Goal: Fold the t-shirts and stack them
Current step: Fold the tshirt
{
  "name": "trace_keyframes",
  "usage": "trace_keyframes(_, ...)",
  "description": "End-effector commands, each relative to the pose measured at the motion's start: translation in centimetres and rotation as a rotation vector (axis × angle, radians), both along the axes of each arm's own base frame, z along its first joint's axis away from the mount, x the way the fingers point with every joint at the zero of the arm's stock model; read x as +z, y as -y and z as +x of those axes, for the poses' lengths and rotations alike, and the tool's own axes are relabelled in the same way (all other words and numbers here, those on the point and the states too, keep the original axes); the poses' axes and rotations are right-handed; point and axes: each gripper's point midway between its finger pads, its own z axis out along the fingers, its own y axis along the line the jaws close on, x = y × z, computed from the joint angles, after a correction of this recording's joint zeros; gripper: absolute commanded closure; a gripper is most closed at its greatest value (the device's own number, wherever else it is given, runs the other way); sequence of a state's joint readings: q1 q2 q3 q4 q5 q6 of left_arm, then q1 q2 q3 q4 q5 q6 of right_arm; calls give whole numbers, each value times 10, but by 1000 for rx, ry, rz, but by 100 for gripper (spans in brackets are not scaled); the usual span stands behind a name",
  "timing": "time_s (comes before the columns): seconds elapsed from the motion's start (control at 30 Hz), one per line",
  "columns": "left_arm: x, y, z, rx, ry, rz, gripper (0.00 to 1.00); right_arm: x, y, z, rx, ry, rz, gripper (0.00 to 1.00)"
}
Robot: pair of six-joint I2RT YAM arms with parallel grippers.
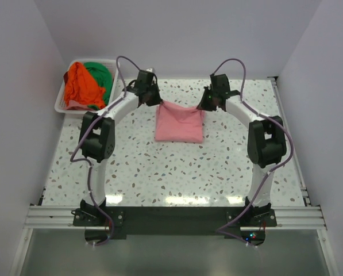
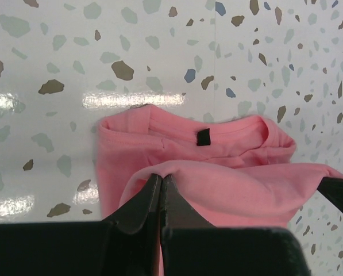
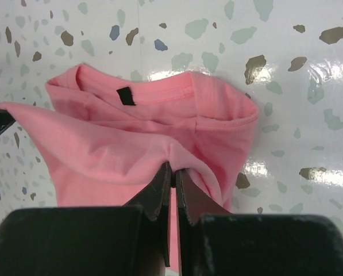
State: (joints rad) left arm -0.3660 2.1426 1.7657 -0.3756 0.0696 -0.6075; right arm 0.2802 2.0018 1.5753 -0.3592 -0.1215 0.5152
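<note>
**Top, left-wrist and right-wrist views.** The pink t-shirt (image 1: 180, 123) lies partly folded on the speckled surface (image 1: 188, 172), between the two arms. The left end effector (image 2: 161, 183) is closed tight on a pinch of pink fabric at the shirt's far-left corner. The right end effector (image 3: 172, 171) is likewise closed on the fabric at the far-right corner. The raised edge hangs stretched between them above the lower layers. The neckline with its black label (image 2: 203, 137) faces up beneath the held fold. The orange t-shirt (image 1: 80, 86) and green t-shirt (image 1: 100, 73) lie crumpled together in the white basket (image 1: 61, 104) at the far-left corner of the surface, well apart from the pink one
</note>
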Motion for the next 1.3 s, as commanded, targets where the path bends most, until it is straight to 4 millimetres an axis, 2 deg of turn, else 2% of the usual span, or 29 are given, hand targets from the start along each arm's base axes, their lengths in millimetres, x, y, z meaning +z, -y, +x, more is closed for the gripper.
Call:
trace_keyframes(0.0,10,4,18,-33,40,-31,100,13,2,23,-16,64,-2,100)
trace_keyframes(0.1,2,3,23,-29,21,-38,100,1,6,31,-31,49,-15,93)
trace_keyframes(0.2,3,-2,29,-25,18,-48,86,-4,6,40,-14,42,-17,83)
trace_keyframes(0.23,7,-6,32,-20,26,-50,67,-6,8,42,-20,36,-21,75)
trace_keyframes(0.27,10,-7,33,-21,29,-48,51,-1,8,45,-15,51,-21,51)
trace_keyframes(0.3,12,-9,32,-22,27,-42,36,0,7,46,9,59,-27,38)
trace_keyframes(0.33,17,-11,34,-19,36,-40,11,9,7,47,13,77,-27,16)
trace_keyframes(0.37,27,-13,33,-17,53,-39,1,13,8,46,16,84,-31,2)
trace_keyframes(0.43,33,-15,28,-20,58,-34,0,28,8,41,30,107,-27,1)
trace_keyframes(0.5,56,-17,22,-19,98,-46,0,36,7,35,50,121,-23,1)
trace_keyframes(0.53,50,-19,14,-17,81,-43,0,31,6,26,69,104,-17,1)
trace_keyframes(0.57,67,-22,8,-15,108,-51,0,39,6,21,82,116,-20,2)
trace_keyframes(0.6,72,-23,5,-10,124,-58,0,37,6,14,95,105,-18,1)
trace_keyframes(0.63,58,-27,-8,-8,90,-52,0,26,7,2,106,72,-16,1)
trace_keyframes(0.67,76,-30,-16,-4,122,-60,0,30,9,-5,111,76,-17,2)
trace_keyframes(0.7,62,-34,-28,6,92,-55,0,27,10,-11,116,67,-20,2)
trace_keyframes(0.73,63,-37,-35,13,92,-55,0,16,12,-24,122,35,-27,2)
trace_keyframes(0.77,79,-41,-44,24,122,-67,0,13,13,-30,123,24,-28,1)
trace_keyframes(0.8,64,-46,-58,32,91,-59,0,17,13,-35,127,32,-23,2)
trace_keyframes(0.83,64,-49,-65,35,91,-61,0,6,15,-47,132,2,-26,2)
trace_keyframes(0.87,76,-52,-74,40,119,-72,0,1,13,-52,140,-7,-21,2)
trace_keyframes(0.9,60,-56,-88,45,85,-66,0,1,12,-56,148,-4,-20,2)
trace_keyframes(0.97,65,-62,-103,61,92,-74,0,-12,11,-66,154,-39,-25,2)
trace_keyframes(1.0,49,-67,-117,69,53,-61,0,-15,11,-68,158,-45,-32,4)
trace_keyframes(1.07,54,-72,-130,81,69,-67,0,-23,12,-69,153,-60,-42,13)
trace_keyframes(1.1,44,-77,-139,88,47,-57,0,-25,11,-70,155,-67,-44,16)
trace_keyframes(1.17,49,-84,-148,109,62,-47,0,-33,12,-67,147,-69,-52,23)
trace_keyframes(1.2,42,-88,-156,120,37,-37,0,-35,10,-65,147,-65,-48,26)
trace_keyframes(1.27,45,-91,-163,125,47,-40,0,-41,9,-61,140,-65,-46,30)
